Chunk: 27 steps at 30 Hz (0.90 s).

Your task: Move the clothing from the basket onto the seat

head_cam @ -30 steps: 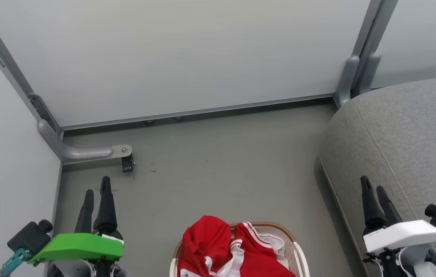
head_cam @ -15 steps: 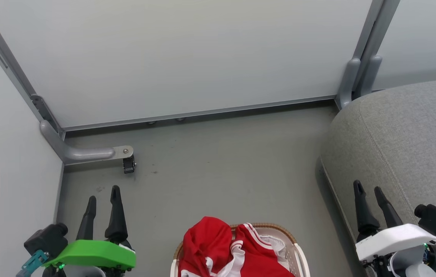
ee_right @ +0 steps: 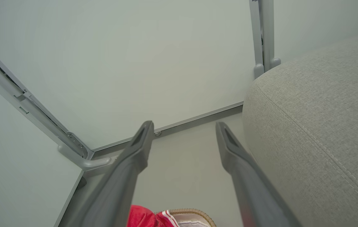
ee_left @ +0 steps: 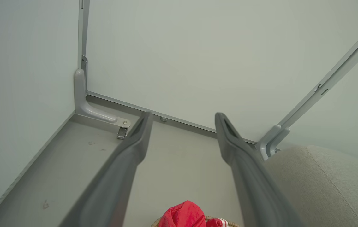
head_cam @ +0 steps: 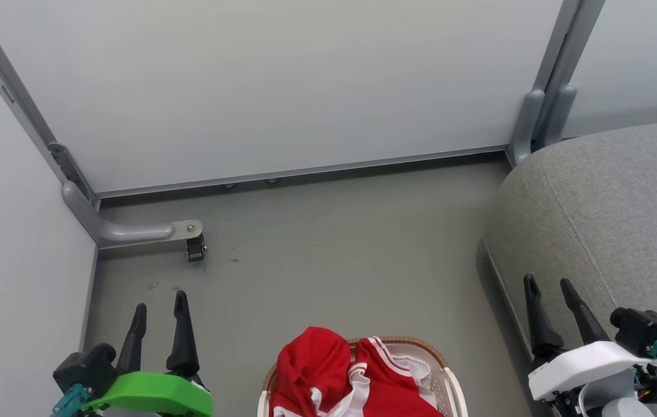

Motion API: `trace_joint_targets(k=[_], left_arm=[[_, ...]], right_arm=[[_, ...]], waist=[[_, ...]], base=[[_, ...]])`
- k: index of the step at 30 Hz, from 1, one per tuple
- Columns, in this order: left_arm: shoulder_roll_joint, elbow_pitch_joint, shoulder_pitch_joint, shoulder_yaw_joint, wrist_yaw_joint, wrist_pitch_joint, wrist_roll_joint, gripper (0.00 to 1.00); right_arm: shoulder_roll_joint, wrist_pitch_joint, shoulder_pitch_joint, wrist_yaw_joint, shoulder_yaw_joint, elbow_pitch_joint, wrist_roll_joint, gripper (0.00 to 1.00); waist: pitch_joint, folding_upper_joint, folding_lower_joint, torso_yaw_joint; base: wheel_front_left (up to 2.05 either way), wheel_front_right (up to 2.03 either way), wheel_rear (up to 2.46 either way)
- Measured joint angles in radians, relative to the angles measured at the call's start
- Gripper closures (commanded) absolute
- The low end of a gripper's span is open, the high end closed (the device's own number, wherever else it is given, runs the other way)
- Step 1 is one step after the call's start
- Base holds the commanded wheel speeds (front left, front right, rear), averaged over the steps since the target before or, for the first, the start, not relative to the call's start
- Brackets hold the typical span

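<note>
While both arms hang low in the head view, the left gripper [head_cam: 161,301] sits at the lower left beside a pale wall panel [head_cam: 15,243]. Its two dark fingers are spread wide with nothing between them, rising from a bright green wrist cover [head_cam: 149,394]. Just beyond its tips, a grey metal bracket [head_cam: 131,231] ending in a small black caster [head_cam: 196,249] lies on the grey floor [head_cam: 334,255].

At bottom centre stands the basket [head_cam: 421,346], its brown woven rim and white perforated wall cut by the picture's edge. The clothing [head_cam: 334,376] is heaped inside it, bright red with white stripes. One mound rises above the rim on the left side, and a strip of white liner [head_cam: 421,368] shows to the right.

A band of bare floor separates the basket from the seat [head_cam: 612,214], whose rounded grey woven cushion with a stitched seam fills the right side. The right gripper [head_cam: 548,281] shows against the seat's near edge above a white wrist cover [head_cam: 583,362], its fingers likewise parted wide and empty.
</note>
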Motion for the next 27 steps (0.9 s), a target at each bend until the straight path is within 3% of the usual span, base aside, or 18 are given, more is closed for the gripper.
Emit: trace_joint_targets(k=[27], left_arm=[[0.002,0.071,0.006,-0.029,0.008,-0.06,0.187,0.0]], right_arm=[[-0.003,-0.058,0.006,0.0,0.034,0.009,-0.245,0.0]], waist=[[-0.004,0.0,0.0,0.008]], base=[[0.0,0.0,0.0]])
